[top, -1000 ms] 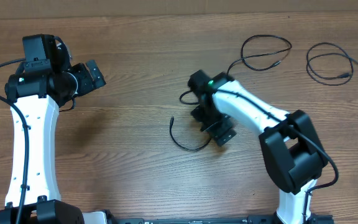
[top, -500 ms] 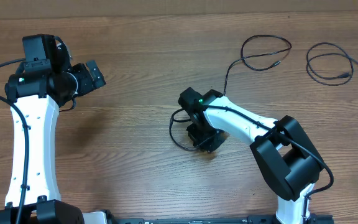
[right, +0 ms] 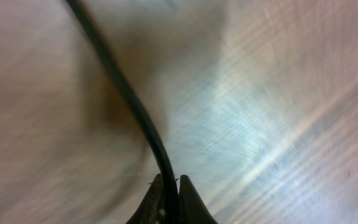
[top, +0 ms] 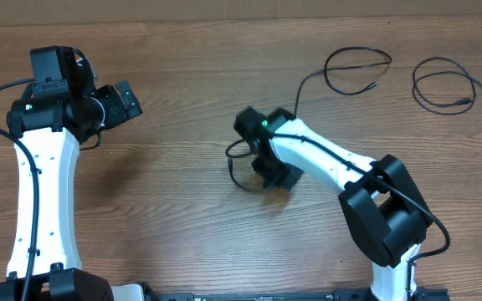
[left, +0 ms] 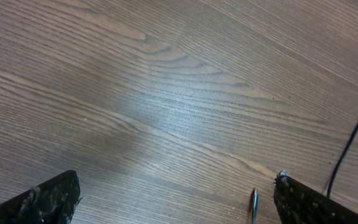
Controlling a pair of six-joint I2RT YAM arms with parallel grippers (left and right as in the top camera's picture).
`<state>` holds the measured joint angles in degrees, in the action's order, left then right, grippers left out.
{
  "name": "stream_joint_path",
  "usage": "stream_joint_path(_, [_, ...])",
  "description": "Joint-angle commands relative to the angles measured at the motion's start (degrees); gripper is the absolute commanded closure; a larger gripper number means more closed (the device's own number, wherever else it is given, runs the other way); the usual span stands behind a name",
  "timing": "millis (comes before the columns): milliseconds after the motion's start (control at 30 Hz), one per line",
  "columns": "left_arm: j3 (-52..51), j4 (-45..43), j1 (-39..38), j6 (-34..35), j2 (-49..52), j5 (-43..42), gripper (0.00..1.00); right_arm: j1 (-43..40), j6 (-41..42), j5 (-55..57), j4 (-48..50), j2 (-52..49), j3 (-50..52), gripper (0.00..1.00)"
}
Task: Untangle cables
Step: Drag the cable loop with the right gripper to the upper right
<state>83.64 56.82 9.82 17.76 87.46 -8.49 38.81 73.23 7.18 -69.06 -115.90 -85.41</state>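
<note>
Within the last second the right fingers (right: 171,200) have gone from spread wide to pinched shut on the nearer cable (right: 135,115) — in the wrist view the cord now rises straight out from between their tips. They have barely moved across the tabletop (top: 182,209), staying by the cord's curled free end. That end bows out just left of the fingers, while the rest trails away behind them to a loop far beyond. The second cable (top: 443,82) lies coiled well apart from those fingers and does not touch the first. The left fingers (top: 129,99) hang wide open and empty, far off to the side, unmoved. So a grip looks secured — drawing this cord clear seems the step in hand.
</note>
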Motion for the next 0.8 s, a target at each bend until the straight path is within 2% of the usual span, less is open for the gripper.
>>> stream_joint_path(0, [0.74,-0.09,-0.11,-1.07,0.20,0.11,0.01,0.00,-11.17,12.15,-1.14,0.39,-9.09,0.96])
stream_joint_path(133, [0.74,-0.07,-0.11,-1.07,0.20,0.11,0.00,-0.22,-20.44,21.31,-1.11,0.39,-16.22,0.96])
stream_joint_path(267, [0.74,-0.09,-0.11,-1.07,0.20,0.11,0.00,-2.27,-21.49,31.04,-0.39,0.39,-19.80,0.96])
stream_joint_path(367, [0.74,-0.07,-0.11,-1.07,0.20,0.11,0.01,-5.68,-22.93,34.16,3.26,0.37,-19.78,0.96])
stream_joint_path(500, [0.74,-0.09,-0.11,-1.07,0.20,0.11,0.01,-12.04,-37.38,31.41,15.61,0.37,-19.80,0.96])
stream_joint_path(600, [0.74,-0.07,-0.11,-1.07,0.20,0.11,0.01,-17.16,-48.28,23.91,26.64,0.37,-19.80,0.96])
stream_joint_path(667, [0.74,-0.07,-0.11,-1.07,0.20,0.11,0.01,-20.63,-51.58,19.15,32.48,0.37,-20.00,0.96])
stream_joint_path(767, [0.74,-0.09,-0.11,-1.07,0.20,0.11,0.00,-26.12,-52.35,14.78,39.82,0.37,-20.74,0.96])
